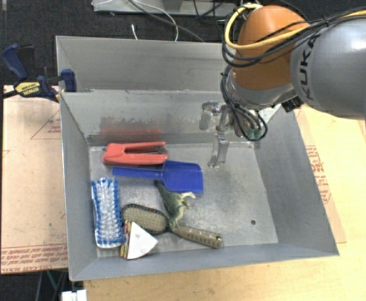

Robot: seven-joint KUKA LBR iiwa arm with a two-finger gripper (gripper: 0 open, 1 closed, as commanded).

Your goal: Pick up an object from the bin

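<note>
Camera view, from above and a little to one side: the grey metal bin [139, 41] is seen with its things gathered toward one half of the floor. The blue scoop [184, 176] is taken as landmark; it lies flat near the middle of the floor, its handle running off to the view's left. The gripper [216, 160] is seen just to the right of the scoop's blade and slightly above it in the view, hanging over bare grey floor, apart from the scoop. Whether the gripper is open or closed cannot be told from this angle. Above the gripper the orange wrist cover [267, 33] and looped cables (parts of the arm) are noted. A red clamp-like tool [135, 153] lies just above the scoop's handle, close alongside it. A blue-and-white brush [106, 212] lies below and left of the scoop, lengthwise near the bin's left wall. Directly below the scoop's blade a small green toy figure [175, 204] is seen, touching a dark oval scrubbing pad [144, 217] to its left. A tan stick-like handle [198, 235] extends lower right from these, and a white wedge [139, 242] rests lowest, below the pad.
</note>
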